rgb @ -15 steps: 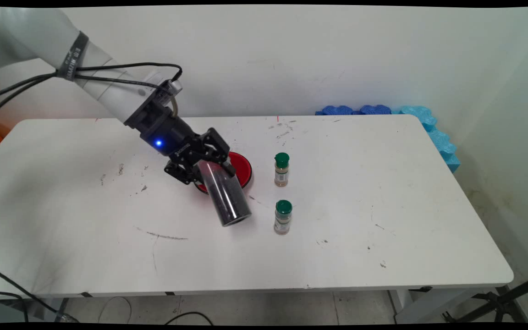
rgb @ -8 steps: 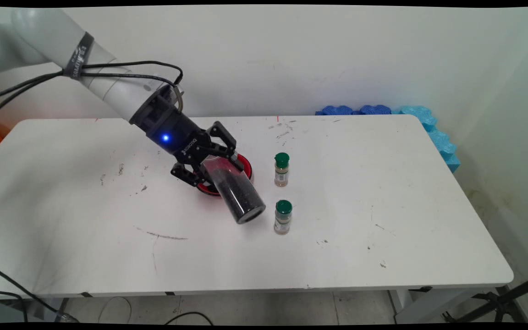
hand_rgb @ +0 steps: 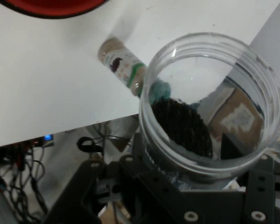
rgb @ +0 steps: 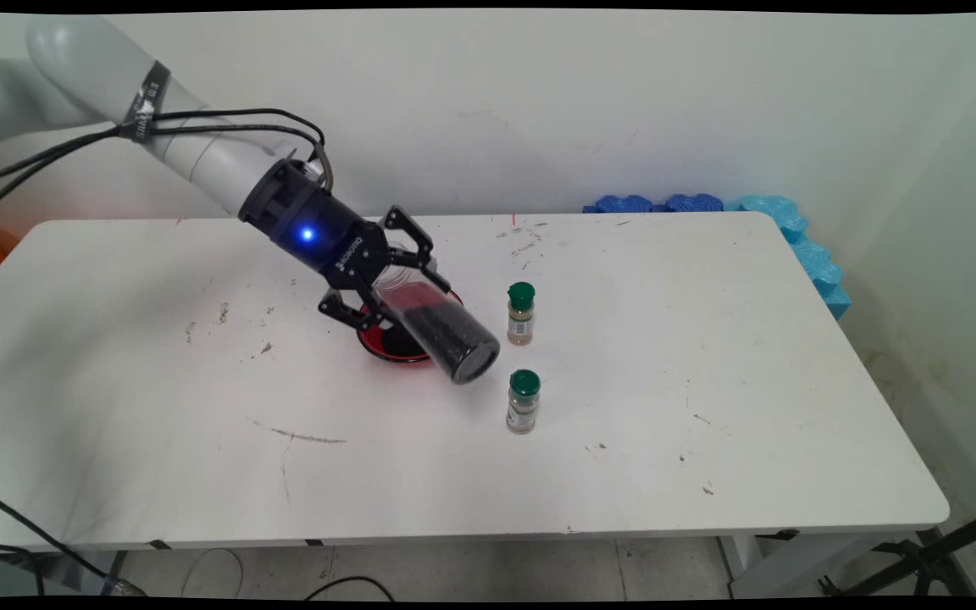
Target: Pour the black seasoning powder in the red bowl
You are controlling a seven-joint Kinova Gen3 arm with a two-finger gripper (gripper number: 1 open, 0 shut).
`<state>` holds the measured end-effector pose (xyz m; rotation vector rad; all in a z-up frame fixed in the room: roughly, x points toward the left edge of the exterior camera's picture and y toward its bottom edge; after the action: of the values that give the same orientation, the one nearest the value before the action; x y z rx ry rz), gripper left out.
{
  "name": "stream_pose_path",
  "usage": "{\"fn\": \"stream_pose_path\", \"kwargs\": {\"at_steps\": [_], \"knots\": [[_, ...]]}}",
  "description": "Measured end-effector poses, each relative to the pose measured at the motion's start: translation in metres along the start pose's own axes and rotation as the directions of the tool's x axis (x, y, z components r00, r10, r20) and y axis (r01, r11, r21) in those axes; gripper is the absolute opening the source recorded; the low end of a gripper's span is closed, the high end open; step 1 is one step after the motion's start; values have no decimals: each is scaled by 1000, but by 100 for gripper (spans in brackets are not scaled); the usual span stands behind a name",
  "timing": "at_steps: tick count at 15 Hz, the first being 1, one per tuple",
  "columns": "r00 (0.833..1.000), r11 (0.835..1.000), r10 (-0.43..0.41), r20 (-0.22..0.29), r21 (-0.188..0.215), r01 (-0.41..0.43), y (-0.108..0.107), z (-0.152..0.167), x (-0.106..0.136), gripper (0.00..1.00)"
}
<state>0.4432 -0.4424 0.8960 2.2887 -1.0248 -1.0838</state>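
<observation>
While tilted above red dish point(rgb: 386, 346), claw point(rgb: 407, 284) clamps clear jar point(rgb: 437, 326) of dark grains.

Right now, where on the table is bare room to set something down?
Free: the table's right half beyond the two spice bottles, the near strip, and the left part. Crowded: the middle, where the gripper holds a tilted clear jar over the red bowl.
</observation>
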Motion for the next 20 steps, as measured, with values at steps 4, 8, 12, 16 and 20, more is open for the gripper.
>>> {"fn": "stream_pose_path", "kwargs": {"at_steps": [4,8,12,16,20], "knots": [[996,995,-83,10,-46,84,2,-2,8,0],[987,984,-158,21,-79,159,2,-2,11,0],[971,964,-238,29,-112,240,1,-4,13,0],[950,940,-310,35,-141,312,-1,-4,14,0],[927,913,-372,43,-166,374,-3,-4,14,0]]}}
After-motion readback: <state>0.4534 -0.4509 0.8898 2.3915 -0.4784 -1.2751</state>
